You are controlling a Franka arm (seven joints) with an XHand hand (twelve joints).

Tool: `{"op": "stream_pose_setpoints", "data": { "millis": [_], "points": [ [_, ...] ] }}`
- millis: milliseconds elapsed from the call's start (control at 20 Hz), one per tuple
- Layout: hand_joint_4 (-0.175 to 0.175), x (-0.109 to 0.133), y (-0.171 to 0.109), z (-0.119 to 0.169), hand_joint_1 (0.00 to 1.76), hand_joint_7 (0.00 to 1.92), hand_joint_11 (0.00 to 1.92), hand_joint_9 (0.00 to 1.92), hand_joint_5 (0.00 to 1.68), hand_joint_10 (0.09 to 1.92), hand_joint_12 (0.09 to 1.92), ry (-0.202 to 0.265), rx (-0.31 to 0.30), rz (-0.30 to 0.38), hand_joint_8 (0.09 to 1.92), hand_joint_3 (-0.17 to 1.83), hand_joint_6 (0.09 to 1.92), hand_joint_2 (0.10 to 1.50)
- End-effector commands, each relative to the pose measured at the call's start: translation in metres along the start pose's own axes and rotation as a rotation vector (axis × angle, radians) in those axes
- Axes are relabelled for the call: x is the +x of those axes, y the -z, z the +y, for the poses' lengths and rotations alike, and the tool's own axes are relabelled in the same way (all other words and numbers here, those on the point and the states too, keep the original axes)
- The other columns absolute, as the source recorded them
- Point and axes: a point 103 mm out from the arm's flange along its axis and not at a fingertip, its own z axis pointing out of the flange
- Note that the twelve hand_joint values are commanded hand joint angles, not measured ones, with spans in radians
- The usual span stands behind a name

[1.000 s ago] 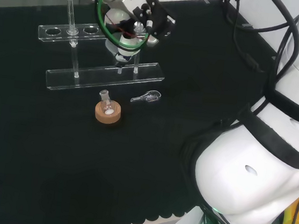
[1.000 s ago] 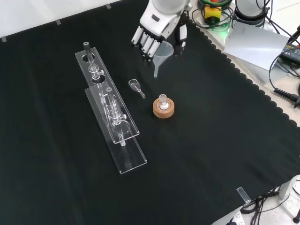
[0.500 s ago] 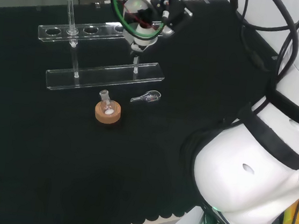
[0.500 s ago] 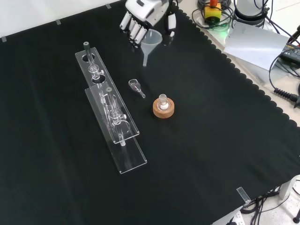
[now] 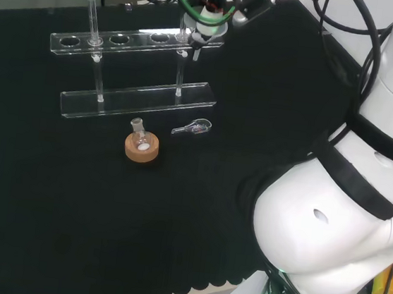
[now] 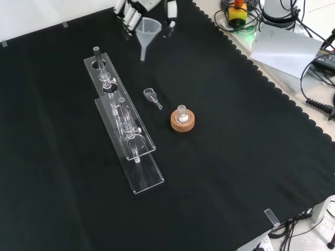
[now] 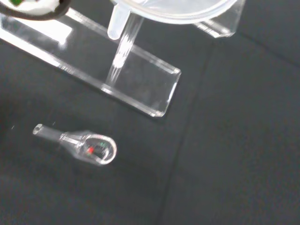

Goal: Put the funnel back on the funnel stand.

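Fingers [image 6: 130, 15] curled round funnel [image 6: 148, 30], above funnel stand [image 6: 123, 117], small flask on cork ring [image 6: 182, 121] nearby

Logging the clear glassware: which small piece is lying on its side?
The small bulb-shaped vial, flat on the cloth beside the stand; the little flask sits upright in its cork ring.

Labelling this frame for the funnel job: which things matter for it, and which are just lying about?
In the job: the hand, shut on the funnel; the funnel stand.

Lying about: the small flask on its cork ring; the glass stopper lying on the cloth.
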Motion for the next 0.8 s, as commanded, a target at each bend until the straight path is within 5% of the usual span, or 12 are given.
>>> {"op": "stream_pose_setpoints", "data": {
  "millis": [50, 800],
  "points": [
    [-0.017, -0.056, 0.003, 0.019, 0.83, 0.62, 0.47, 1.08, 0.64, 0.55, 1.29, -0.054, 0.006, 0.048, 0.7, 0.71, 0.8, 0.73],
    [-0.015, -0.085, 0.009, 0.062, 0.84, 0.62, 0.48, 1.08, 0.64, 0.55, 1.29, -0.061, -0.013, 0.049, 0.7, 0.71, 0.8, 0.73]
  ]
}}
